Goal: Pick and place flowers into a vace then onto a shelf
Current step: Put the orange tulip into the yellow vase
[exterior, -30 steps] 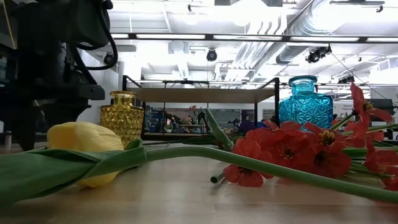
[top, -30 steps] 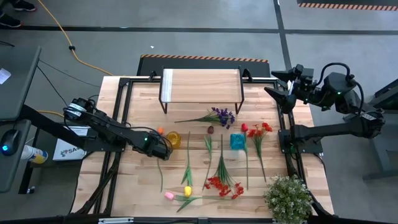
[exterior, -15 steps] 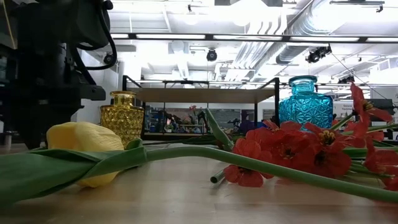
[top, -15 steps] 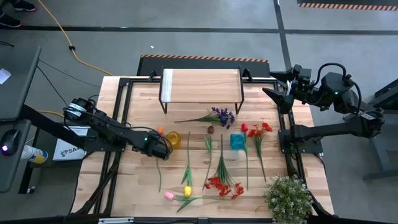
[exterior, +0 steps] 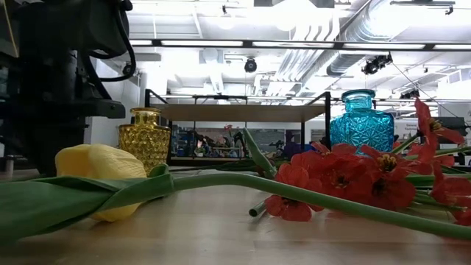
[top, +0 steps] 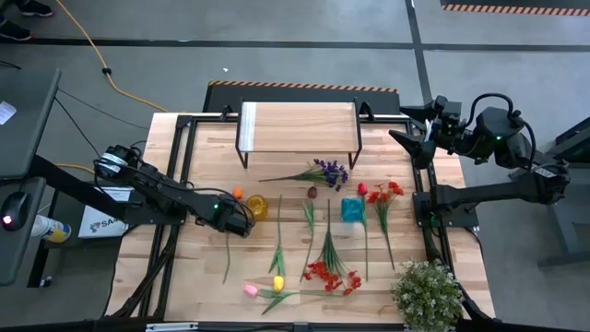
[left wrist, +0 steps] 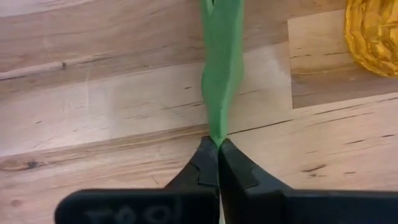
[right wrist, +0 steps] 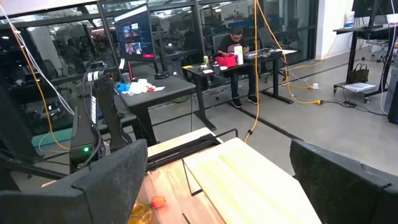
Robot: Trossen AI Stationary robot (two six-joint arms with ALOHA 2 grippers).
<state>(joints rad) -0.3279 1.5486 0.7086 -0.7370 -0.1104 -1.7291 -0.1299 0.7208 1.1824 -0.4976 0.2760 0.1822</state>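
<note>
The left hand [left wrist: 217, 152] is clamped shut on the green stem [left wrist: 222, 68] of an orange tulip [top: 238, 194] at centre-left of the high view, beside the yellow vase [top: 257, 207]. The stem appears light, thin and flexible, so a mid-stem hold should let it droop. The right hand [top: 412, 123] waits wide open at upper right.

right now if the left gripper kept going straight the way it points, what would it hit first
The left gripper is shut on the green stem and points almost straight down, so it would hit the table top first. The yellow vase sits off to one side of that line and would probably be missed.
</note>
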